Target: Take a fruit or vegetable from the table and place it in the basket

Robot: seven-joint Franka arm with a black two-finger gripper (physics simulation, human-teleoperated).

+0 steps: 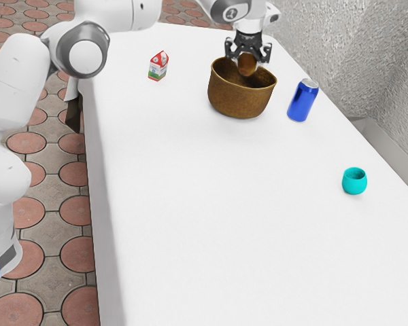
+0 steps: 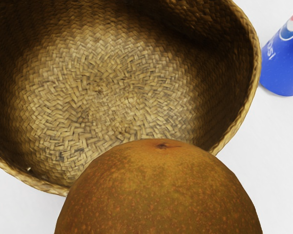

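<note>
One fruit [image 1: 247, 66] is clasped in our hand [image 1: 248, 58] over the basket [image 1: 236, 99], upper middle of the frame, likely so we can release it inside.

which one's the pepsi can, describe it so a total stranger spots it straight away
On the white table, find the brown woven basket. Just beside it, toward the exterior view's right, stands the Pepsi can. It is the tall, narrow blue thing with a silver top, unlike the small, rounded turquoise cup farther from the basket.
</note>
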